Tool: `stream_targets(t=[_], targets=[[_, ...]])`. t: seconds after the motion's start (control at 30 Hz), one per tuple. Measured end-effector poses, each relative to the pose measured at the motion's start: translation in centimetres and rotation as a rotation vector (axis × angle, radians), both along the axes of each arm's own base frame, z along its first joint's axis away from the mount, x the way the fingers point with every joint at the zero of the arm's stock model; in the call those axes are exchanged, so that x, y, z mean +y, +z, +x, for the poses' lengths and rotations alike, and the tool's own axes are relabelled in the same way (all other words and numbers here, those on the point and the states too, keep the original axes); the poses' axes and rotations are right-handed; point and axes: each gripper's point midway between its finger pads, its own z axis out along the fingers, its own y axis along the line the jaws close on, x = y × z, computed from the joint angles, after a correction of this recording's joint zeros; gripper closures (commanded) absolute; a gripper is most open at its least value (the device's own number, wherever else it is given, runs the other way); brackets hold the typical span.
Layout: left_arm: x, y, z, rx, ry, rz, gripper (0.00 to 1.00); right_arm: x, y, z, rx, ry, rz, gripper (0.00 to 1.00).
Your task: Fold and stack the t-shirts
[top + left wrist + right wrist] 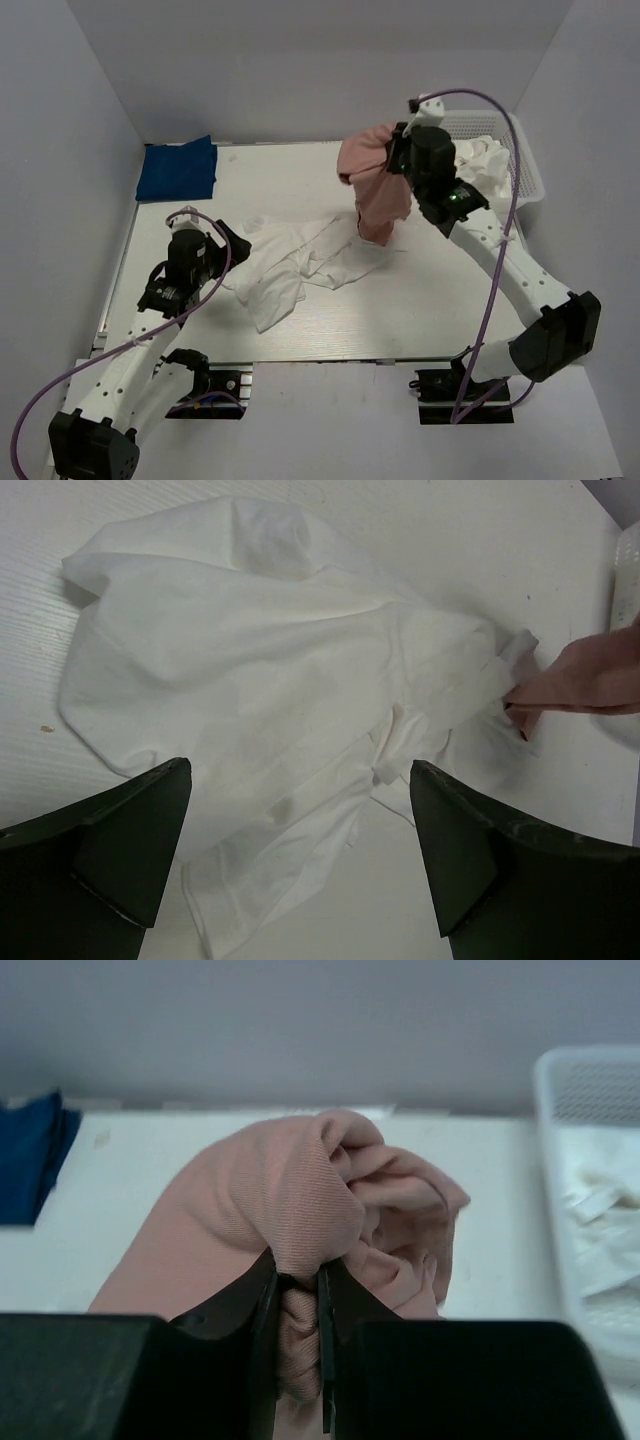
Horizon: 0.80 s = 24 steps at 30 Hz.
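The t-shirts, as we read them from the left: the blue t-shirt (180, 170) lies folded at ten o'clock on the surface (430, 300), the white t-shirt (295, 262) sprawls crumpled at the centre, and the pink t-shirt (372, 190) hangs at one o'clock. Our left hand (222, 243) sits at the white one's nine o'clock edge, jaws wide apart and holding nothing. The right hand (298, 1295) is clamped on a bunched wad of pink, near the basket (505, 165). We judge two risks. A pinch on a wad rather than a hem could slip or let the cloth land balled up, and the pink tail could drag the white shirt along. Only the left wrist view shows that tail touching the white edge. Only the right wrist view shows the pinch itself, and only the overhead view shows the whole hanging length.
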Motion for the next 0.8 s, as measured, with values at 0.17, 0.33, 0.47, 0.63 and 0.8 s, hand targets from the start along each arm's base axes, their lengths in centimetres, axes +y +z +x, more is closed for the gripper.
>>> stream_targets(t=[0.17, 0.33, 0.47, 0.63, 0.8], targets=[[-0.1, -0.5, 0.4, 0.036, -0.004, 0.015, 0.0, -7.4, 5.7, 4.9, -0.11, -0.212, -0.001, 1.0], [-0.7, 0.6, 1.2, 0.038, -0.036, 0.022, 0.0, -16.7, 8.7, 10.5, -0.15, -0.422, -0.015, 1.0], [-1.3, 1.4, 1.7, 0.031, -0.077, 0.024, 0.0, -23.5, 11.0, 14.3, -0.18, -0.531, -0.002, 1.0], [-1.4, 1.4, 1.9, 0.028, -0.083, 0.033, 0.0, -30.4, 12.6, 16.0, -0.24, -0.605, 0.015, 1.0], [-1.2, 1.4, 2.3, 0.029, -0.072, 0.039, 0.0, -32.7, 12.1, 16.1, -0.252, -0.604, 0.018, 1.0]])
